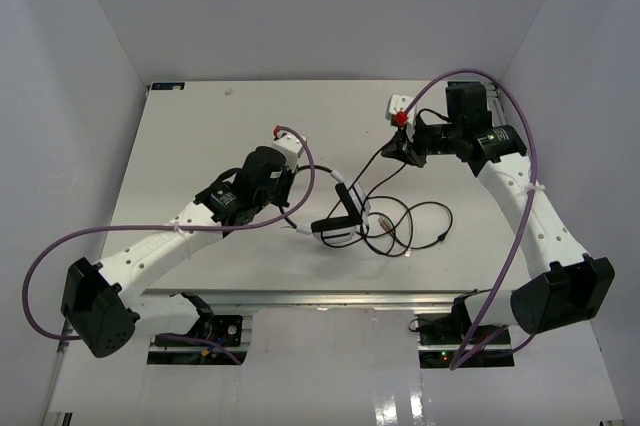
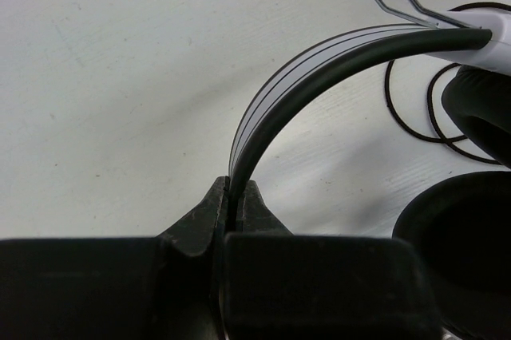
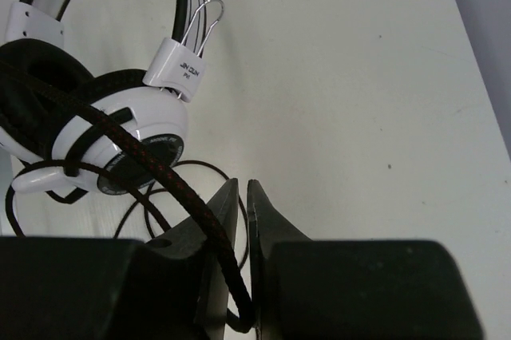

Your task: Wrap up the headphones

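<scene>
The headphones (image 1: 340, 216) lie near the table's middle, with a white headband, black ear pads and white cups. My left gripper (image 1: 292, 198) is shut on the headband (image 2: 319, 69); the left wrist view shows the band pinched between the jaws (image 2: 235, 196), with the ear pads (image 2: 479, 108) at the right. My right gripper (image 1: 393, 153) is shut on the dark braided cord (image 3: 160, 168), which runs taut from the jaws (image 3: 243, 196) across the ear cups (image 3: 120, 132). The rest of the thin cord (image 1: 420, 226) lies in loose loops to the right of the headphones.
Purple arm cables (image 1: 60, 246) hang beside both arms. The white table (image 1: 200, 126) is walled on the left, back and right. A metal rail (image 1: 330, 298) runs along the near edge by the arm bases.
</scene>
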Action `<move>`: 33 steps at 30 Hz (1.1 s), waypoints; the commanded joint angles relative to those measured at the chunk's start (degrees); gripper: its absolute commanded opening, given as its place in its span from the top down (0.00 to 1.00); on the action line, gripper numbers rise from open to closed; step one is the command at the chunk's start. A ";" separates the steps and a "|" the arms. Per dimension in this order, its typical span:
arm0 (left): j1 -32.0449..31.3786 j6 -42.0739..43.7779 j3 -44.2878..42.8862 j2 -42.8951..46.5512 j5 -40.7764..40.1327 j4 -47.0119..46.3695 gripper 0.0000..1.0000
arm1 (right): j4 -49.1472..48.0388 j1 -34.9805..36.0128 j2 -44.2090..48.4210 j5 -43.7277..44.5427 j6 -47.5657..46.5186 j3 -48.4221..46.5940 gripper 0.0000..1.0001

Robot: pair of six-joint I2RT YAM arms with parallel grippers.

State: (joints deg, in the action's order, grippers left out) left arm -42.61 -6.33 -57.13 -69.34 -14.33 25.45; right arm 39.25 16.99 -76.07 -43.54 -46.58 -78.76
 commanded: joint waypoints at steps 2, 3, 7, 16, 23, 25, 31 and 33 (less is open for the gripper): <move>-0.42 0.16 -3.10 0.32 -2.10 -2.79 1.00 | 3.71 1.51 -1.16 3.19 1.85 -4.44 0.85; -0.37 0.59 -2.91 0.18 -3.35 -2.69 1.00 | 5.64 1.56 -1.35 4.03 0.93 -5.22 0.85; -0.42 1.44 -2.55 -0.73 -9.29 -2.07 1.00 | 11.27 1.47 -1.59 2.11 -3.18 -7.58 0.85; -0.37 -0.88 -3.30 -1.83 -16.50 -1.31 1.00 | 16.58 1.63 -3.60 -5.76 -3.35 -10.57 0.85; -0.37 -1.57 -3.78 -2.50 -22.95 -0.41 1.00 | 13.87 2.20 -2.57 0.09 -0.99 -9.94 0.87; -0.37 -1.92 -3.95 -2.72 -23.31 -0.22 1.00 | 10.53 2.69 -1.02 4.79 1.17 -9.09 0.87; -0.48 -2.83 -3.85 -3.19 -12.70 -0.38 1.00 | -0.79 4.21 2.64 16.17 6.00 -3.57 0.87; -1.07 -3.03 -3.61 -3.30 -7.89 -1.23 1.00 | -5.00 4.41 3.08 18.52 7.59 -1.41 0.87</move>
State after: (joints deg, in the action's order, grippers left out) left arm -42.87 -6.91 -58.11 -73.64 -32.05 27.79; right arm 44.67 20.67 -74.99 -32.81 -43.39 -83.21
